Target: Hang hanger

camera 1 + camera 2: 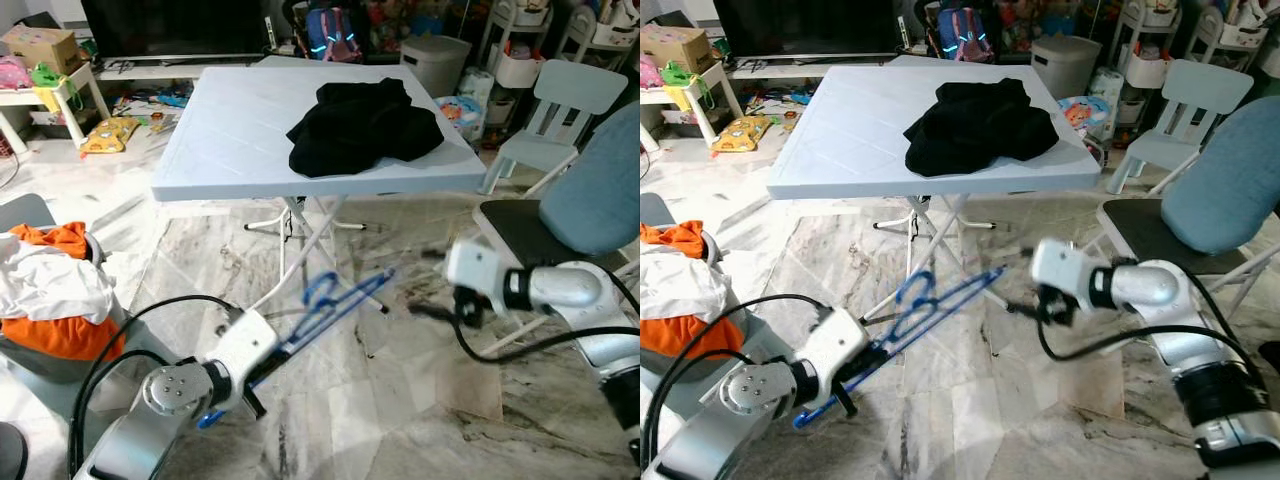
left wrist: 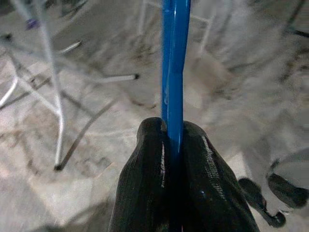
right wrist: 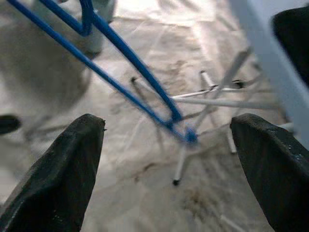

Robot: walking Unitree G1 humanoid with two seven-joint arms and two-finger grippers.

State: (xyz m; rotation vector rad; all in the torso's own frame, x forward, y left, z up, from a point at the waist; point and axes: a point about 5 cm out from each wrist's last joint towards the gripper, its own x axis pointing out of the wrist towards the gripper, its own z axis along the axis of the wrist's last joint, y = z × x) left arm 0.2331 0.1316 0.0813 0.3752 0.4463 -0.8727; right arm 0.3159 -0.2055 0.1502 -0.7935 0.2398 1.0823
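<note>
A blue hanger (image 1: 335, 300) is held low over the marble floor, slanting up to the right. My left gripper (image 1: 285, 348) is shut on one end of it. In the left wrist view the black fingers (image 2: 145, 169) pinch the blue bar (image 2: 174, 72). My right gripper (image 1: 428, 285) is blurred and hovers just right of the hanger's far end. In the right wrist view its fingers (image 3: 58, 183) stand wide open, with the hanger's tip (image 3: 188, 135) ahead between them, untouched.
A white folding table (image 1: 230, 130) stands ahead with a black garment (image 1: 360, 125) heaped on it, its legs (image 1: 290, 240) close behind the hanger. A basket of orange and white clothes (image 1: 50, 300) is at left and a blue-grey chair (image 1: 590, 200) at right.
</note>
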